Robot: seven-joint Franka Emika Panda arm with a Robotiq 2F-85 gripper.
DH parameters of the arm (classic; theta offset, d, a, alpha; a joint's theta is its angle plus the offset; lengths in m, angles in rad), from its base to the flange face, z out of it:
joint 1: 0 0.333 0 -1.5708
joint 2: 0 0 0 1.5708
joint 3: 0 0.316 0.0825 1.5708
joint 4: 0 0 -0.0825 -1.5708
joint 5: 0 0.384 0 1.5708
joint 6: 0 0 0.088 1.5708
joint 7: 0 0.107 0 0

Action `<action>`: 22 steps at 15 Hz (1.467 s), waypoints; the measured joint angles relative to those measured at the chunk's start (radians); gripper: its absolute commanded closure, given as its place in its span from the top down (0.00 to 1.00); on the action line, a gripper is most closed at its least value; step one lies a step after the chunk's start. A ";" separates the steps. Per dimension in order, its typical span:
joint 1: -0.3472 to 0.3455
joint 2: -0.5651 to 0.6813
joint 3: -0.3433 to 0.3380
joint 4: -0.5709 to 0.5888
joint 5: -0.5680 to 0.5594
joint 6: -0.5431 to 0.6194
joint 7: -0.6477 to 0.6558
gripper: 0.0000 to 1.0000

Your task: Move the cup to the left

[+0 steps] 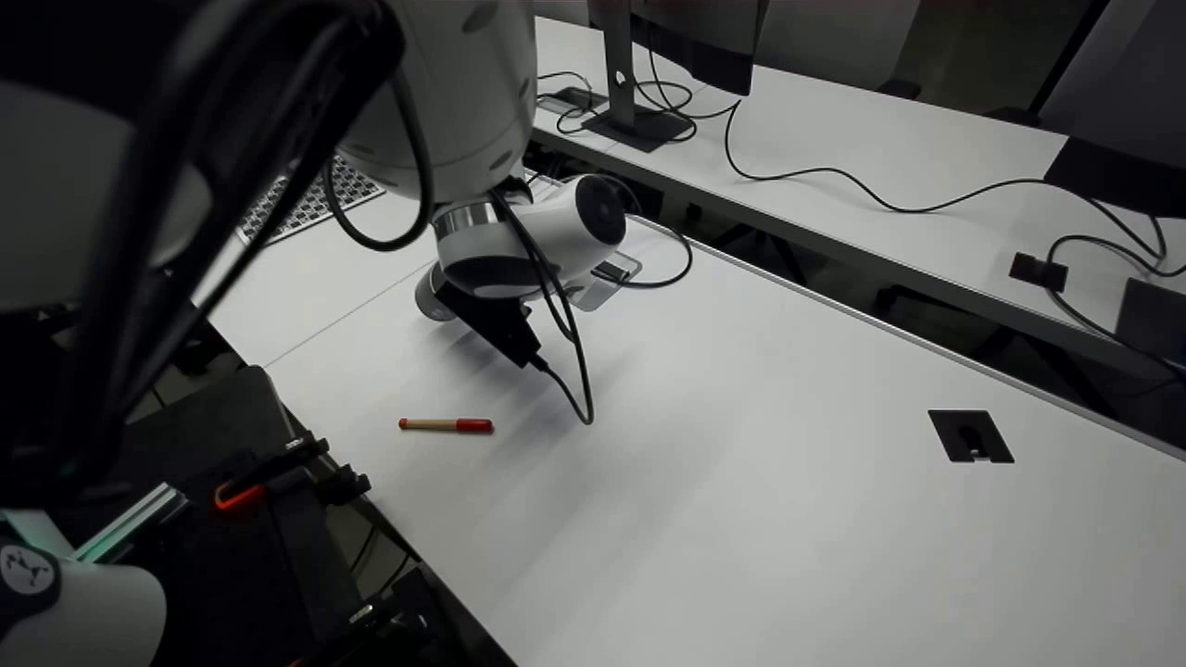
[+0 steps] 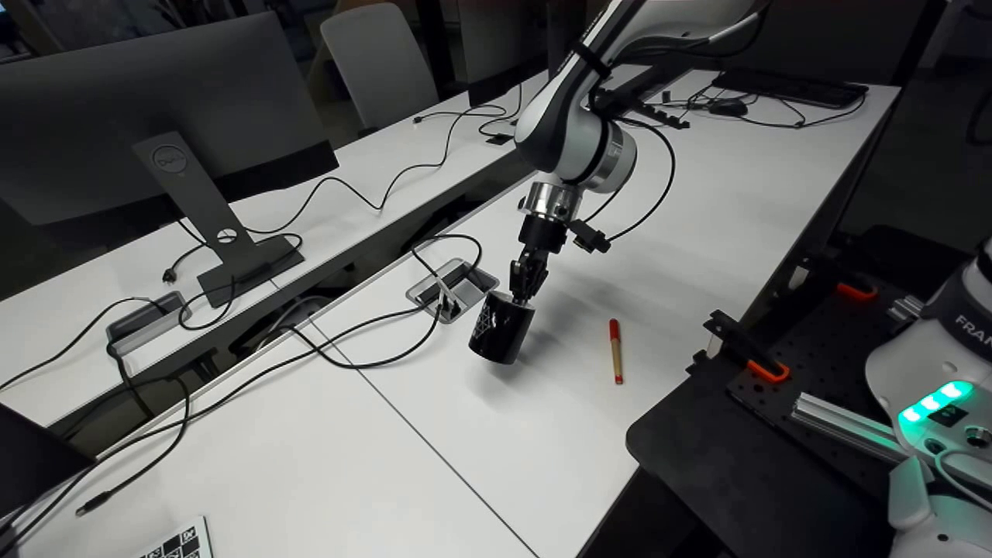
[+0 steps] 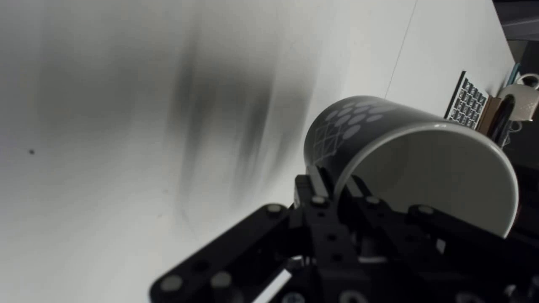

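Observation:
The cup (image 2: 502, 332) is a black mug with a pale pattern on its side. It is tilted and held a little above the white table, with a shadow below it. In the wrist view the cup (image 3: 366, 122) shows its pale rim and interior. My gripper (image 3: 334, 179) is shut on the cup's wall, one finger inside and one outside. The gripper (image 2: 525, 291) also shows above the cup in an exterior view. The handle is hidden. In an exterior view the arm's wrist (image 1: 519, 250) hides the fingers and most of the cup.
A red and tan pen (image 1: 445, 425) lies on the table (image 1: 741, 519), seen in both exterior views (image 2: 615, 353). A cable socket box (image 2: 484, 280) with black cables is beside the cup. A keyboard (image 3: 467, 103) and a white mug (image 3: 520, 99) lie beyond the table seam.

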State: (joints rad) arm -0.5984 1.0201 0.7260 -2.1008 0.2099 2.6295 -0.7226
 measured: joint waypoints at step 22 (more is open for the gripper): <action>0.074 0.082 -0.065 0.130 0.065 -0.149 -0.032 0.02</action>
State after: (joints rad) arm -0.5239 1.1020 0.6606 -1.9712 0.2754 2.4801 -0.7544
